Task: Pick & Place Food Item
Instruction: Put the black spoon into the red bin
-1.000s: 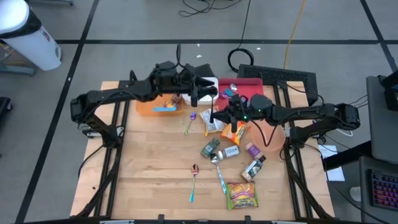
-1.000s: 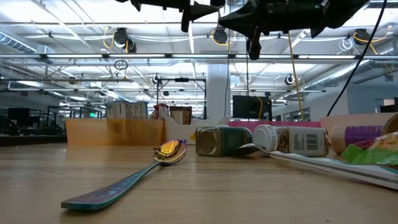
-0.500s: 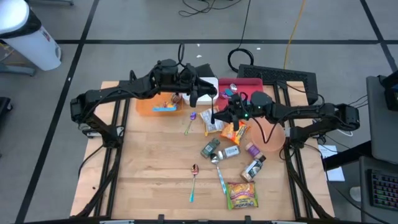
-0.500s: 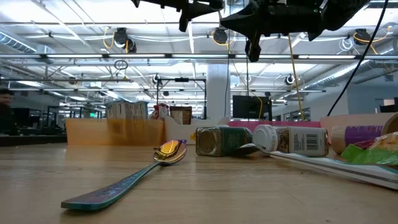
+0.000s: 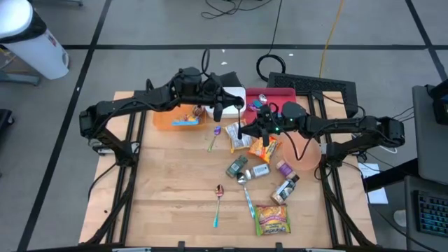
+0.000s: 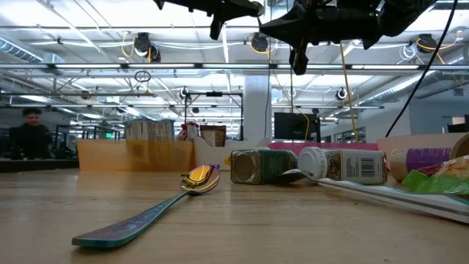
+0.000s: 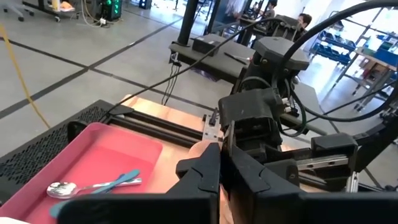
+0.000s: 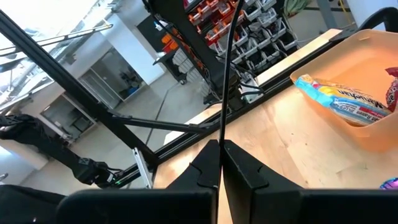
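Both grippers hang high above the table's far middle, shut, with one thin dark thing held between them. My left gripper [image 5: 236, 105] [image 7: 219, 167] is over the white bin [image 5: 231, 96], pointing toward the table's right. My right gripper [image 5: 241, 130] [image 8: 221, 157] is over a white snack packet [image 5: 240, 141], pointing left. An orange snack bag [image 5: 264, 148] lies flat beside that packet. A green-yellow packet [image 5: 271, 219] lies near the front edge. The orange bin [image 5: 180, 119] [image 8: 367, 93] holds a blue-and-yellow packet [image 8: 339, 98].
Spice jars [image 5: 236, 166] [image 5: 257, 171] [image 5: 285, 189] lie on their sides at mid-table, with two spoons [image 5: 218, 203] [image 5: 249, 199] nearer the front. A pink tray [image 7: 93, 155] at the back holds a spoon [image 7: 93, 185]. A pink bowl [image 5: 306, 150] sits at the right. A person stands far off [image 6: 29, 136].
My left gripper has shut its fingers on the thin dark thing my right gripper holds while hanging in the same place. My right gripper has stayed where it was, shut. Nothing on the table has moved.
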Robot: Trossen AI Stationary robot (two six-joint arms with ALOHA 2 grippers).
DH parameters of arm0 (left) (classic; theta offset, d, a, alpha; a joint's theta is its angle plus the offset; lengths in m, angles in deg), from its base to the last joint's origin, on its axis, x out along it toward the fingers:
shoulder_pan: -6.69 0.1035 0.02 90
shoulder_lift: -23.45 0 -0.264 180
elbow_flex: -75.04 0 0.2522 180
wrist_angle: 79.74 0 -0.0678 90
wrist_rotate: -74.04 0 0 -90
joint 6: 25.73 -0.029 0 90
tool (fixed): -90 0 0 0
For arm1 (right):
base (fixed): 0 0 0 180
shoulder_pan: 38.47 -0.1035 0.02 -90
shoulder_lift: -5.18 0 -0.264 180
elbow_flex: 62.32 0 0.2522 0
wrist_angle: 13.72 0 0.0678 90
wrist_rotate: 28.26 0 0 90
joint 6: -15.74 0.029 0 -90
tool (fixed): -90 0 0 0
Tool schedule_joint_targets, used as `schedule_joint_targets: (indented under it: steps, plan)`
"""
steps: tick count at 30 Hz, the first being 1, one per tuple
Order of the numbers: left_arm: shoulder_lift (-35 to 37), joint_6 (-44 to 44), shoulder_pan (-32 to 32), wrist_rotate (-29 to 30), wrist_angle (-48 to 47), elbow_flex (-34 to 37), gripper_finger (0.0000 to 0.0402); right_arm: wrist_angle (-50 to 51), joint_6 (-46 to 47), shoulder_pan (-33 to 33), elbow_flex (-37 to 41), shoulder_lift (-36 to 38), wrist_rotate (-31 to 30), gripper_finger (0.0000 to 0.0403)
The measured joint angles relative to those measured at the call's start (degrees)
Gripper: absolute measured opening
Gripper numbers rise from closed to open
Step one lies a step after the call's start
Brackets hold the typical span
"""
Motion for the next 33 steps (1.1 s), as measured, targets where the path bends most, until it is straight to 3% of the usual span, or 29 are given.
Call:
schedule_joint_targets:
  steps: [10, 20, 26, 33]
  plan:
    - [-0.01, 0.30, 0.00, 0.29, 0.17, 0.00, 0.0008, -0.36, 2.36, 0.20, 0.00, 0.00, 0.39, 0.0029]
    - [-0.01, 3.45, 0.02, 0.38, 0.14, 0.00, 0.0005, -5.22, 4.52, 2.64, 0.02, 0.00, 1.57, 0.0140]
    - [-0.01, 8.60, 0.02, 4.08, -0.40, 0.00, 0.0005, -13.74, 2.69, 5.05, -0.44, 0.13, 1.42, 0.0189]
    - [0.05, 9.78, -0.44, 12.30, -5.35, 0.00, 0.0004, -4.30, -8.15, 4.98, -6.16, 1.01, -5.36, 0.0194]
